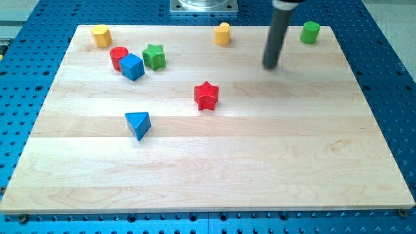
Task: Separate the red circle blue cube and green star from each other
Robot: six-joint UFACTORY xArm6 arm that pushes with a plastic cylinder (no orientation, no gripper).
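The red circle (pixel 117 56), the blue cube (pixel 132 67) and the green star (pixel 154 56) sit bunched together at the view's upper left on the wooden board (pixel 214 169). The cube touches the circle on its lower right side, and the star stands just right of the cube, close to it or touching it. My tip (pixel 270 66) is far to the right of this cluster, in the upper right part of the board, touching no block.
A red star (pixel 207 95) lies near the middle and a blue triangle (pixel 138 124) lower left. A yellow block (pixel 101 35), another yellow block (pixel 223 33) and a green cylinder (pixel 311 32) stand along the top edge.
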